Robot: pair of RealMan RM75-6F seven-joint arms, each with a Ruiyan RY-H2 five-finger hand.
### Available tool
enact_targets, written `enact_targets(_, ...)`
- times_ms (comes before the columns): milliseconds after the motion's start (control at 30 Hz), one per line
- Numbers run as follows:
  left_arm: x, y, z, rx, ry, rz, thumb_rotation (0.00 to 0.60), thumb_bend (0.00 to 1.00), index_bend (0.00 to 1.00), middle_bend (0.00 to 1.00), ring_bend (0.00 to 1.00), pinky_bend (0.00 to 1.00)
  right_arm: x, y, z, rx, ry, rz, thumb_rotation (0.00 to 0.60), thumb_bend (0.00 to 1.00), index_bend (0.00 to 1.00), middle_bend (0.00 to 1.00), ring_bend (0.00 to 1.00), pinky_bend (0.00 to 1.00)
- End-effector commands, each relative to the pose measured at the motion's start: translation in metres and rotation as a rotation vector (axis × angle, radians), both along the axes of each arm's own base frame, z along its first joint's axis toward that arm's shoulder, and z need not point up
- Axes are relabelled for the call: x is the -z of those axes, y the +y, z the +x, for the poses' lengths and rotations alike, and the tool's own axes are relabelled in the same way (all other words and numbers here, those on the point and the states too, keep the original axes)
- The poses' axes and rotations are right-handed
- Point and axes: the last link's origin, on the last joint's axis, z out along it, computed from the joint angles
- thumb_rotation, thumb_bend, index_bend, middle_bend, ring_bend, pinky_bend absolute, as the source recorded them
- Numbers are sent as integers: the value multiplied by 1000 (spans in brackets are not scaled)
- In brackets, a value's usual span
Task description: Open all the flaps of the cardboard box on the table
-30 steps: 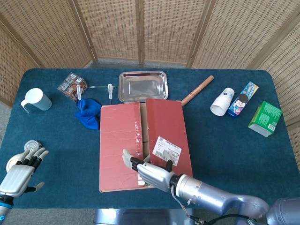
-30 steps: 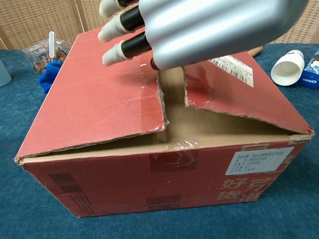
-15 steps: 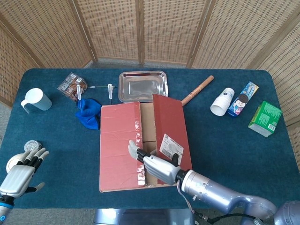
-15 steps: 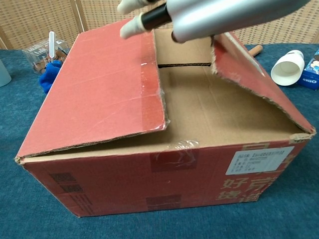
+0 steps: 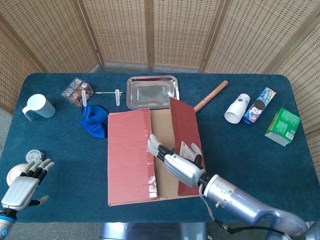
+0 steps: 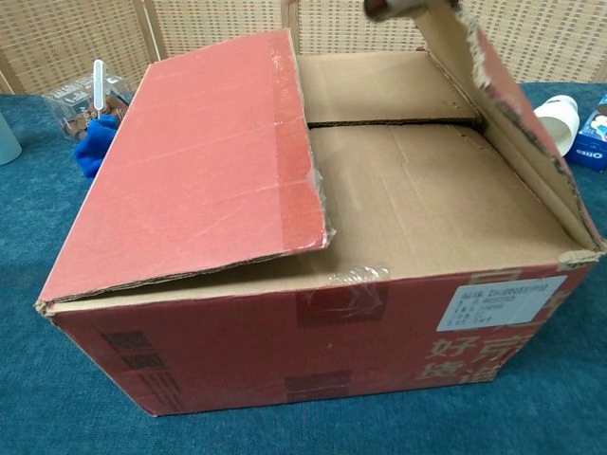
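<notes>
The red cardboard box [image 5: 150, 192] sits mid-table. Its left top flap [image 5: 127, 155] lies flat and closed, also plain in the chest view as the left flap [image 6: 199, 161]. The right flap [image 5: 184, 125] stands raised and tilted inward, showing its brown inner face [image 6: 503, 123]. The brown inner flaps [image 6: 408, 180] lie closed beneath. My right hand [image 5: 176, 164] reaches in under the raised flap with fingers spread, pressing against its edge near the label; only a sliver of that hand [image 6: 394, 8] tops the chest view. My left hand [image 5: 22, 186] hovers open at the table's near left corner.
Behind the box lies a metal tray [image 5: 152, 92], with a blue cloth [image 5: 95, 121], snack packet [image 5: 77, 92] and white mug [image 5: 39, 106] to the left. A wooden rolling pin [image 5: 210, 96], paper cup [image 5: 237, 108], cookie box [image 5: 260, 105] and green carton [image 5: 283, 126] lie right.
The right flap has swung from lying flat to steeply raised as my right hand slid under it and lifted. The left flap and my left hand have hardly moved.
</notes>
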Motion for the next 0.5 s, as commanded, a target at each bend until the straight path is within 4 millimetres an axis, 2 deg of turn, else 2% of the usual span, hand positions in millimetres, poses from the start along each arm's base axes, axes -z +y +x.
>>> enact_targets(33,-1,0,1,0,-5,-1,600,0,0,0,0,0,-7,-3,-5,20,-22,-41,486,259,405,0,0,0)
enact_targets(167,0,-1,1,1,-8,-3,600,0,0,0,0,0,-11,-5,-11,39,-31,-71,366,269,418,0,0,0)
enact_targets(267,0,-1,2,4,-7,-4,600,0,0,0,0,0,-12,-5,-14,42,-36,-85,300,255,425,0,0,0)
enact_targets(500,0,-3,2,4,-8,-6,600,0,0,0,0,0,-16,-6,-23,60,-57,-149,179,223,445,0,0,0)
